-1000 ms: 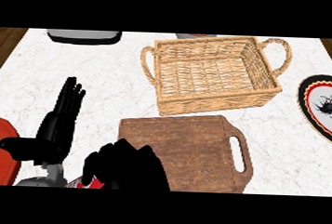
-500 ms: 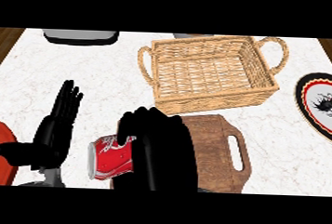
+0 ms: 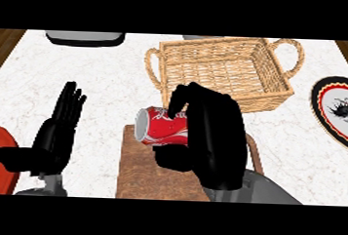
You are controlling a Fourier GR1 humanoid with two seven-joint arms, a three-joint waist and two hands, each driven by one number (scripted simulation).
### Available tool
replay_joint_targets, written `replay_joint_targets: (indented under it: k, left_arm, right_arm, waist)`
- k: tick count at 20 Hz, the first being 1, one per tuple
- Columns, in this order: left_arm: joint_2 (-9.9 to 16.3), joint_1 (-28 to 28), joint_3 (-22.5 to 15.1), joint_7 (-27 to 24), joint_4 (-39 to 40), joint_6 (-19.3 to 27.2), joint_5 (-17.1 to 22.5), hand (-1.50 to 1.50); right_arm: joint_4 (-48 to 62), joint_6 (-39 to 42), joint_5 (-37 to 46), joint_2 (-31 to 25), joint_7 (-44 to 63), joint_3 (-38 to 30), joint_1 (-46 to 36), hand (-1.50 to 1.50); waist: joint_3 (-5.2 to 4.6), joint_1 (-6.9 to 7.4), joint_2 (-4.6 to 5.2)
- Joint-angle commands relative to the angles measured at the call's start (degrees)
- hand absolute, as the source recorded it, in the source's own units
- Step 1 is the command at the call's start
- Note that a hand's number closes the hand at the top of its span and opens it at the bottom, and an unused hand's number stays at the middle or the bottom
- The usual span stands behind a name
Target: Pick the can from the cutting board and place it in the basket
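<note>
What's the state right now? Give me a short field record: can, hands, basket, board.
can: red can, lying sideways in the right hand's grasp, above the board's far end
right hand: curled round the can
left hand: open, fingers up, resting at the view's left
basket: wicker basket beyond the board, nothing visible inside
cutting board: wooden cutting board, partly hidden by the right hand
placed: not yet

Red metal can [image 3: 162, 127]: white lettering, silver end. Woven wicker basket [image 3: 225, 67]: tan, criss-cross weave. Wooden cutting board [image 3: 157, 175]: mid-brown, streaked grain. White marbled table [image 3: 99, 82]: faint grey-pink veining. Black right hand [image 3: 205, 140] and black left hand [image 3: 54, 135]: plain black. Round plate [image 3: 339, 113]: black rim, red ring, cream centre, dark motif.
</note>
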Motion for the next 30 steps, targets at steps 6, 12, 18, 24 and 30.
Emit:
replay_joint_targets:
  k: [6, 12, 18, 24, 30]
  left_arm:
    - [-0.6, -0.5, 0.9, -3.5, 4.1, -1.3, 0.0, 0.00]
    - [-1.1, -2.7, 0.4, 2.7, -0.4, 0.8, -1.2, 0.00]
    - [-0.2, 1.4, 0.3, 3.6, -4.5, -0.9, -0.9, 0.00]
    - [-2.3, 1.2, -1.9, 1.5, -4.1, 0.8, -4.1, 0.00]
    - [-1.5, -2.0, 1.6, -2.4, 4.0, -1.1, -2.1, 0.00]
  right_arm:
    - [5.1, 5.5, -4.0, -3.8, -10.0, -11.5, 3.0, 1.50]
    - [10.3, 4.6, 0.9, -1.9, -15.4, -10.8, 6.1, 1.50]
    - [14.4, 4.2, -0.7, 0.0, -21.7, -17.2, 6.3, 1.50]
    - [18.4, -1.6, -1.5, -2.1, -32.4, -20.8, 13.2, 1.50]
    - [25.3, -5.1, -0.2, 1.5, -31.0, -25.8, 9.2, 1.50]
  waist:
    - [0.00, 0.19, 0.14]
    - [0.01, 0.15, 0.07]
    - [0.01, 0.32, 0.04]
    - [0.02, 0.23, 0.04]
    - [0.01, 0.20, 0.13]
